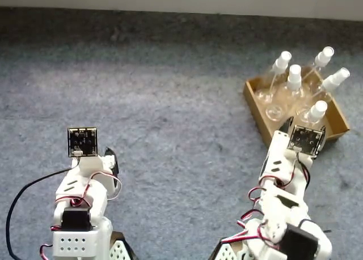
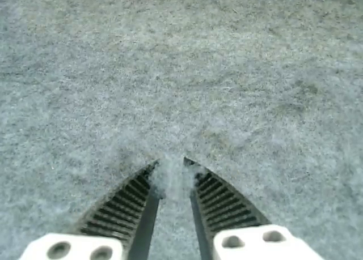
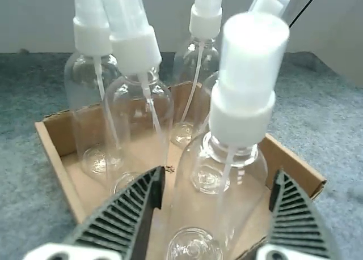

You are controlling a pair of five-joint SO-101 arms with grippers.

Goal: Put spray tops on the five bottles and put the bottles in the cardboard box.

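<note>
Five clear bottles with white spray tops stand in the cardboard box [image 1: 254,102] at the right of the grey carpet. The nearest bottle [image 1: 316,111] stands between the open fingers of my right gripper [image 1: 295,128], at the box's near edge. In the right wrist view this bottle [image 3: 227,175] is flanked by the fingers [image 3: 133,209] of my right gripper [image 3: 219,174], with slim gaps on both sides. Behind it stand the other bottles [image 3: 139,107] inside the box [image 3: 54,152]. My left gripper [image 1: 111,158] hovers low at the left, its tips [image 2: 170,165] almost together just above the carpet, holding nothing.
Grey carpet [image 1: 170,101] covers the whole table between the two arms. A pale wall edge runs along the far side. A black cable [image 1: 17,197] loops beside the left arm's base.
</note>
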